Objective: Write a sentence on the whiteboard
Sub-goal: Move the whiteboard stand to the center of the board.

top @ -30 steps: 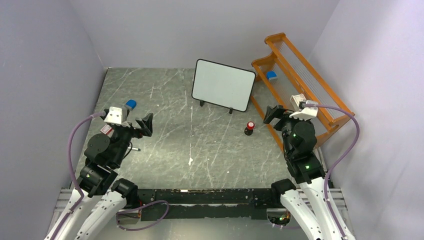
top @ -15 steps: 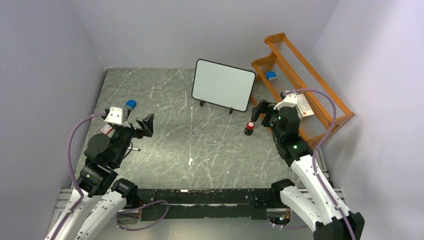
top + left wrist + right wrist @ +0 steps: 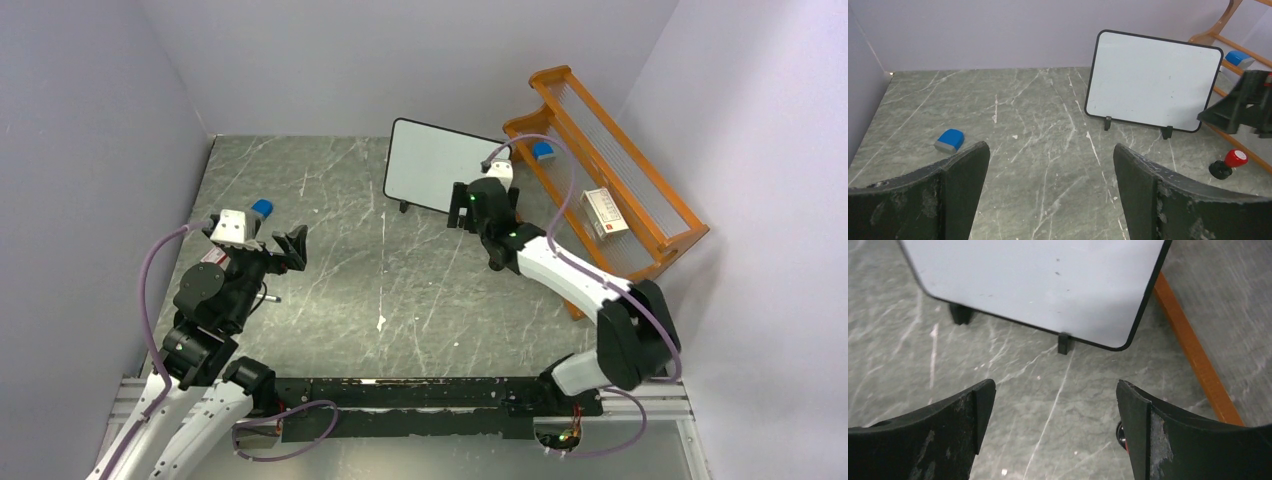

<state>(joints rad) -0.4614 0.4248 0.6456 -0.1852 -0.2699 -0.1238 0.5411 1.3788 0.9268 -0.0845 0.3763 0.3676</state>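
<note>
Status: writing not started. whiteboard (image 3: 430, 165) stands on its feet near the far edge of the table (image 3: 400, 290), right of centre, its right end just beside the orange rack (image 3: 640, 190) along the right edge. Face is blank in all three views: a few tiny specks, no strokes, so none of the sentence is on it.

right gripper (image 3: 1054, 387): fingers spread wide, nothing between them. The arm is stretched out toward the far edge, and the gripper hangs in front of the board's lower right part, looking down at its bottom edge and two feet. I can't tell from the overhead view whether it touches the board; the wrist view suggests a gap.

left gripper (image 3: 1050, 150): also spread, empty, parked over the left side of the table, well apart from the board.

No pen in either gripper. Small red-topped black object (image 3: 1228, 164) stands upright on the table near the rack's foot, below the board's right corner. It could be the marker, but it's too small to confirm. The right arm hides it in the overhead view.

Blue eraser (image 3: 262, 208) lies near the left edge, and another blue block (image 3: 543, 151) sits in the rack.

My read is that everything remains: get a pen, uncap it, write the full sentence. Progress is effectively zero.
</note>
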